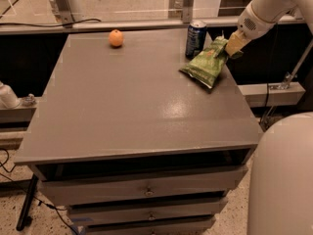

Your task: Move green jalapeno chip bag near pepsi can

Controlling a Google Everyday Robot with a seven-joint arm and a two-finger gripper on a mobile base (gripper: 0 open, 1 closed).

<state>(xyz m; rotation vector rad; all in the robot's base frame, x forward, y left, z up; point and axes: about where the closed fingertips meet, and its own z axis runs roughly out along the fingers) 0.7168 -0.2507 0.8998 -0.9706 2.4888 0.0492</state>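
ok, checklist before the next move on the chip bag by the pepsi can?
1. Grip: ok. The gripper is shut on the raised upper right corner of the green jalapeno chip bag.
2. Bag near the pepsi can: ok, it lies just right of and in front of the can.
3. Gap between bag and can: cannot tell whether they touch.
4. Can upright: ok.
5. Bag supported: ok. Its lower end rests on the table, inside the right edge.
6. Orange out of the way: ok, back left, well apart from both.
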